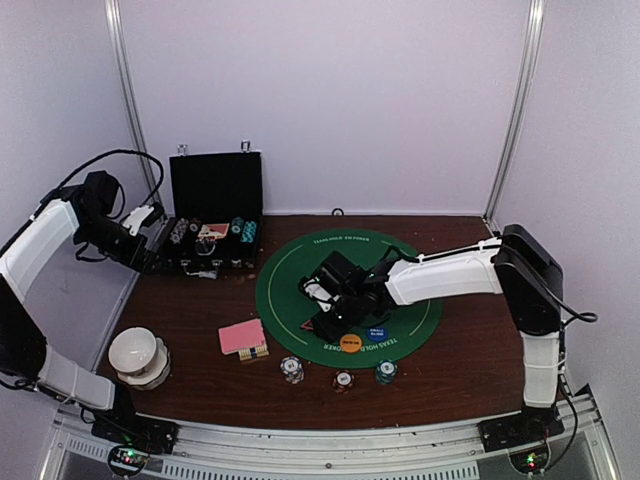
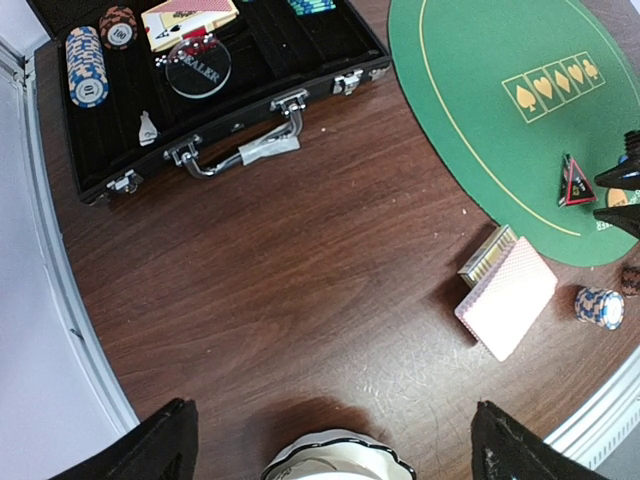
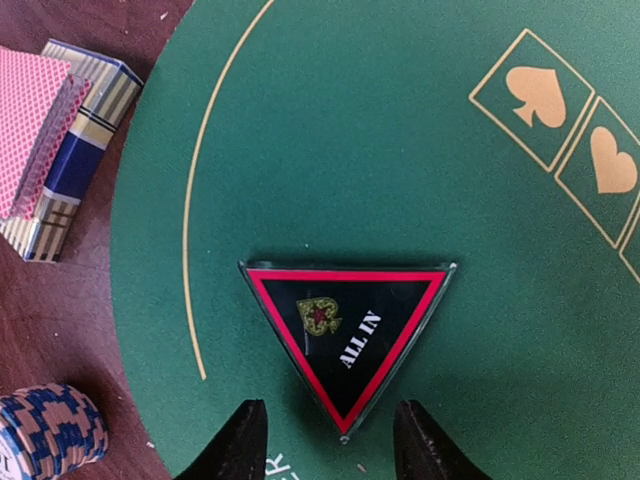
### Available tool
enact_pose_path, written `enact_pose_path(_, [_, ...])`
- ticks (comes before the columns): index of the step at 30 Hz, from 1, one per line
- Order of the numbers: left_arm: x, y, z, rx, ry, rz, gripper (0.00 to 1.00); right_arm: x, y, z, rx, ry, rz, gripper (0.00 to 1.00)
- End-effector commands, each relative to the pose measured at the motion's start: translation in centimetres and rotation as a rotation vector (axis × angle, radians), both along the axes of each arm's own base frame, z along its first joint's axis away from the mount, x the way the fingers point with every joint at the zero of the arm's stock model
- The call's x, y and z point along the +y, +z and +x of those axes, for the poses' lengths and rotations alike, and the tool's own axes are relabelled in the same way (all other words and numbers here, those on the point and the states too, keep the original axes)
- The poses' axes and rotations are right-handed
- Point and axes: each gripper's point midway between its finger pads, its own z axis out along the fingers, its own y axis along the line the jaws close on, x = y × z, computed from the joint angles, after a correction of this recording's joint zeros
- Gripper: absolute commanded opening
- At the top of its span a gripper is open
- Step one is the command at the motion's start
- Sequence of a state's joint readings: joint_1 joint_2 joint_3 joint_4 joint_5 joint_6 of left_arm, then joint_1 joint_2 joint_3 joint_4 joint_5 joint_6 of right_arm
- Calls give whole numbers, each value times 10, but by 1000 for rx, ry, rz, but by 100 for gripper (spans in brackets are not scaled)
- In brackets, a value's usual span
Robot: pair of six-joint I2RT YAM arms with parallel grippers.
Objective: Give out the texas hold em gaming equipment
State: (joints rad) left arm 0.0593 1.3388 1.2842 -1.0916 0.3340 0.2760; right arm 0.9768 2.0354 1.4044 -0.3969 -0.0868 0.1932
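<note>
On green mat (image 3: 400, 150), close to its edge: red triangle marker (image 3: 345, 330), black face with red border, lettered "ALL IN" beside a small spade emblem, lying flat.

Round the mat's rim: "TEXAS HOLD'EM POKER"; also a row of gold suit boxes. On the same mat: orange disc (image 1: 350, 343) and blue disc (image 1: 378, 330), writing too small to read.

At rear left of tabletop (image 2: 300, 250): black case (image 2: 230, 120), lid up. Inside:
- clear disc (image 2: 197, 70) marked "DEALER"
- orange chip (image 2: 118, 33) marked "100"
- blue-and-white chip stack (image 2: 88, 85) marked "10"
- face-up cards (image 2: 185, 15)
- teal chips (image 2: 310, 5)

On bare wood just off the mat: pink-backed cards (image 3: 30, 130) lying partly over blue-and-yellow card box (image 3: 85, 150).

In front of the mat, in a row: white chip stack (image 1: 291, 370), red chip stack (image 1: 343, 380), teal chip stack (image 1: 386, 372).

Front left: white bowl (image 1: 138, 355).

Right tool (image 3: 328, 410): arm stretched leftward across the mat, jaws partly apart, straddling the marker's nearest corner with gaps on both sides, gripping nothing.

Left tool (image 2: 332, 407): raised above the tabletop's left side, jaws spread wide, empty.
</note>
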Motion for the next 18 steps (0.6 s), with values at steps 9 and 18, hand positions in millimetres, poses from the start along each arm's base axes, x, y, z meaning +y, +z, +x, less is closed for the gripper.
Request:
enact_pose_path(9, [-6,28,3,-55,-5,-45,98,7,-20,2,15,21,-34,27])
enact_pose_path(18, [-6,27,2,-46,-5,-45,98,19,-24,26,-11,-1,-24,19])
